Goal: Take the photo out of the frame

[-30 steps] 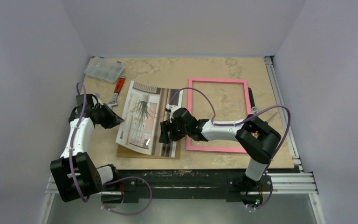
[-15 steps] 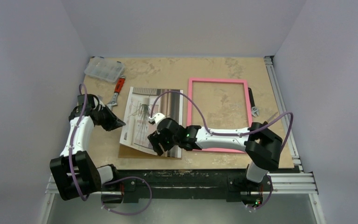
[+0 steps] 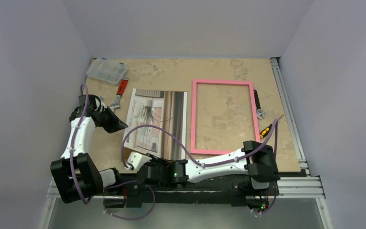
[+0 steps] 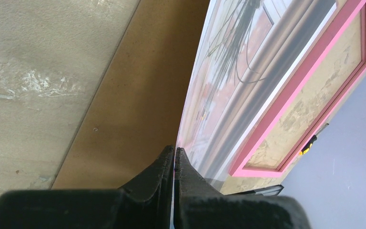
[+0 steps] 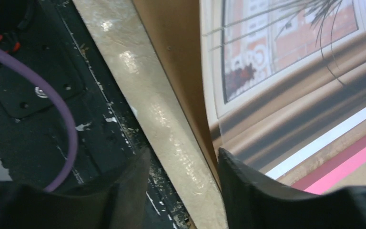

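The pink frame [image 3: 193, 119] lies flat and hollow at centre right, with bare table showing through it. The photo [image 3: 155, 124], a print of a window and plant, lies left of the frame on a brown backing board [image 4: 138, 95]. My left gripper [image 3: 121, 125] is shut on the photo's left edge and holds that edge slightly raised; the left wrist view shows the sheet [image 4: 228, 86] pinched between the closed fingertips [image 4: 167, 160]. My right gripper [image 3: 136, 161] is open and empty at the table's front edge, near the photo's near corner [image 5: 286, 52].
A clear parts box [image 3: 106, 70] sits at the back left, with a red-handled wrench [image 3: 116, 101] beside it. A yellow-and-black screwdriver [image 3: 265, 130] lies right of the frame. A metal rail [image 3: 290, 114] runs along the table's right side.
My right arm has swung from the photo's right edge toward the near left, down to the table's front edge. The left arm and the frame have stayed put.
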Robot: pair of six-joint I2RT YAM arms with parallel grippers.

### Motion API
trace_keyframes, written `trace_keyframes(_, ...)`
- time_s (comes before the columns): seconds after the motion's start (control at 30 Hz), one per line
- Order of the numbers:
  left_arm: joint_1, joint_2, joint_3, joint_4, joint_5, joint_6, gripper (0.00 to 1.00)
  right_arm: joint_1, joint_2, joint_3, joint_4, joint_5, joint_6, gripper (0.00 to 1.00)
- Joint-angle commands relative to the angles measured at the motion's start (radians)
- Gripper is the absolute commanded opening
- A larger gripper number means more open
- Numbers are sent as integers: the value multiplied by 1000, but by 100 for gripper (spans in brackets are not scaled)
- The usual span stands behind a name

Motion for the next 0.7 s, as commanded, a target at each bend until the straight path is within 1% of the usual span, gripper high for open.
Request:
trace_keyframes(0.0,-5,3,36,-12,5,13,0,35,65,113,-67,95,-7,40)
trace_keyframes(0.1,-4,7,31,-14,3,16,0,43,111,159,-80,104,10,37)
trace_keyframes(0.33,-4,27,36,-21,6,20,0,44,247,314,-244,275,95,32)
trace_keyframes(0.57,-4,38,37,-23,0,23,0,44,305,360,-273,290,128,30)
trace_keyframes(0.67,-4,38,34,-25,-6,26,0,45,324,383,-314,313,158,31)
